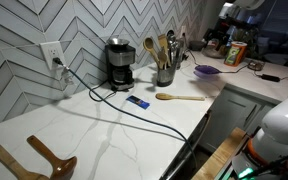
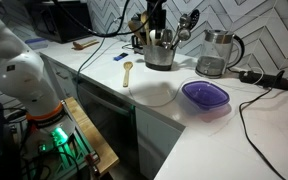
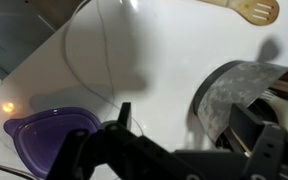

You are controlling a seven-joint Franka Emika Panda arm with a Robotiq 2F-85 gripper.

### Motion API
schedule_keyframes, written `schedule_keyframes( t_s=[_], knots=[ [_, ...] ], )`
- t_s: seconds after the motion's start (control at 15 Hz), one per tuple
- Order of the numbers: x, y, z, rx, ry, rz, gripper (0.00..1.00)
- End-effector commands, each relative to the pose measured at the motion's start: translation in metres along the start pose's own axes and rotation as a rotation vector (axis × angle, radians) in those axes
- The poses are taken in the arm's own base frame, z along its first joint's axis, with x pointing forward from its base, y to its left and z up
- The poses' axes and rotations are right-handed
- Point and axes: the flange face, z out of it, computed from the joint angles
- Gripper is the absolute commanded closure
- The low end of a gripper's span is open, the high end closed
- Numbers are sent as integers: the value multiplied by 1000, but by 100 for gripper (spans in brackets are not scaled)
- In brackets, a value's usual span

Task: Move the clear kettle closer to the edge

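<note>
The clear kettle (image 2: pixel 216 52) stands upright at the back of the white countertop, near the tiled wall, to the right of the grey crock (image 2: pixel 160 50). The counter's front edge (image 2: pixel 144 104) runs well in front of it; it also shows in an exterior view (image 1: pixel 199 125). In the wrist view my gripper (image 3: pixel 184 122) is open and empty, hanging above bare counter. The crock (image 3: pixel 234 90) is beside its right finger and the purple bowl (image 3: pixel 49 135) is at lower left. The kettle is out of the wrist view. I can make out the gripper in the second exterior view.
A purple bowl (image 2: pixel 205 96) sits near the front edge, in front of the kettle. A wooden spoon (image 2: pixel 127 72) and a small blue item (image 2: pixel 119 57) lie on the counter. A black coffee maker (image 1: pixel 119 63) stands by the wall. Black cables (image 2: pixel 269 80) run right of the kettle.
</note>
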Motion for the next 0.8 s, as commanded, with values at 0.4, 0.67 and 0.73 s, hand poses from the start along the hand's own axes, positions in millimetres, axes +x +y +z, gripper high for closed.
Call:
schedule_keyframes(
  t_s=[0.4,0.67,0.73],
  knots=[
    [147,50,-17,176,69,440,0],
    [145,49,-13,158,78,412,0],
    [147,48,-13,157,81,415,0]
  ],
)
